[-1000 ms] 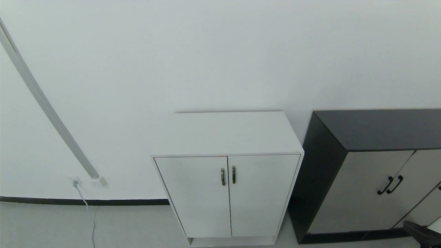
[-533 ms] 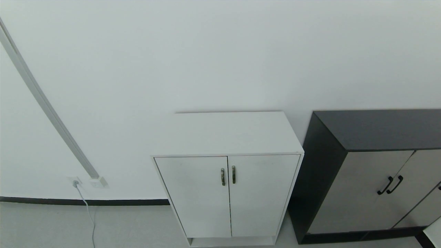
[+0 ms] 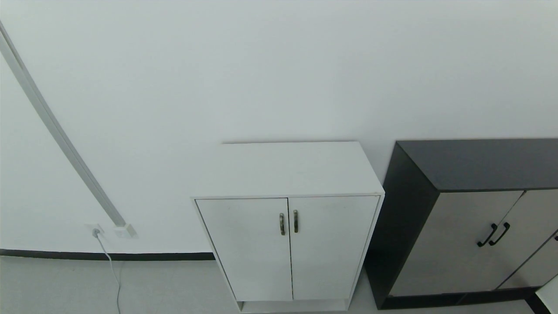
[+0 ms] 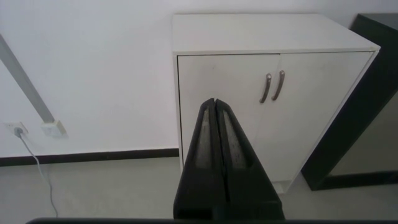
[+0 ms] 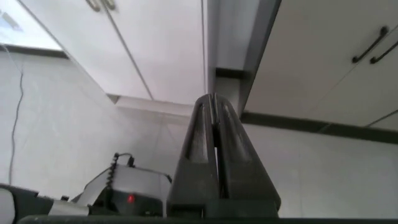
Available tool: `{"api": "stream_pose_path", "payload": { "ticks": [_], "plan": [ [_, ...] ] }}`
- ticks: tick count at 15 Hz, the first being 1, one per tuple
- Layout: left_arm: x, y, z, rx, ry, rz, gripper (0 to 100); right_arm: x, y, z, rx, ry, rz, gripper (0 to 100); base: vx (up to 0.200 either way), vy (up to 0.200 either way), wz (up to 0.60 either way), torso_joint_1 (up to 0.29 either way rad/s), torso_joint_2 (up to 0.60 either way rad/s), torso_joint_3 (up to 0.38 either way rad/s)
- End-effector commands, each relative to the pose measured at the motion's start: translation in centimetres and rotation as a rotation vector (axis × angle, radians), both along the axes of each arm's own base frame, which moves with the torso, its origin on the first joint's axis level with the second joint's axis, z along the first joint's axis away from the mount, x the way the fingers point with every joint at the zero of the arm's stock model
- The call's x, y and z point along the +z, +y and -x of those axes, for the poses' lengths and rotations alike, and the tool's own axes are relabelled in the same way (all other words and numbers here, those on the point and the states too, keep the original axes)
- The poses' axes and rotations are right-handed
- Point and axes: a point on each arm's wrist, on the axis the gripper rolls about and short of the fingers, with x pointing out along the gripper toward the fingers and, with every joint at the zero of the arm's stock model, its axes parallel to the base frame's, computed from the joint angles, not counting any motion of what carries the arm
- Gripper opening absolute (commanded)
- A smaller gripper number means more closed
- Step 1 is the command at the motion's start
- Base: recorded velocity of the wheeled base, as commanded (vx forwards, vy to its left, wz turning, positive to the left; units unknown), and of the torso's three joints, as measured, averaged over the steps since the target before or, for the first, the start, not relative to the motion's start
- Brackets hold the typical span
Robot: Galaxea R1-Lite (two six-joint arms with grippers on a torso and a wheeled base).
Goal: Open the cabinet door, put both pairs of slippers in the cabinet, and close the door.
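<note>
Plain white cabinet (image 3: 287, 170) with two dull bronze handles (image 3: 282, 223); side cabinet (image 3: 471, 163) at 3 o'clock of it black with pale grey doors (image 3: 453, 244) and black pulls (image 3: 487, 236); wall (image 3: 261, 65) white, skirting band (image 3: 109, 255) black, floor (image 3: 56, 288) light grey; left gripper (image 4: 214, 102) and right gripper (image 5: 214, 96) black.

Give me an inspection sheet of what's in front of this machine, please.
Surface: pale grey floor, dark skirting strip along the wall.
Job's things: white wooden two-door cabinet, both doors shut; two metal bar handles side by side at the middle.
Clutter: nothing seen.
Tools: left tool shut, empty, facing the cabinet; right tool shut, empty, aimed low near the cabinet's foot.
Cables: white cable hangs from a wall socket to the floor.
Surroundings: black cabinet with grey doors to the right; slanted grey wall conduit.
</note>
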Motion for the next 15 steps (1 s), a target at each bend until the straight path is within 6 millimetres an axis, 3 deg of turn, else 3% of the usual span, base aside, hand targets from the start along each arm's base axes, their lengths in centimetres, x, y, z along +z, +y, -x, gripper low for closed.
{"api": "stream_pose_path", "payload": {
  "ticks": [1,5,15],
  "plan": [
    [0.0,0.0,0.0,0.0,0.0,0.0,0,0.0,-0.1,0.4,-0.095,-0.057,0.01,0,0.0,0.0,0.0,0.0,0.0,0.0],
    [0.0,0.0,0.0,0.001,0.0,0.0,0,0.0,-0.1,1.2,-0.225,-0.146,0.002,0,0.0,0.0,0.0,0.0,0.0,0.0],
    [0.0,0.0,0.0,0.001,0.0,0.0,0,-0.2,-0.1,2.5,-0.259,-0.319,-0.026,0,0.0,0.0,0.0,0.0,0.0,0.0]
  ]
}}
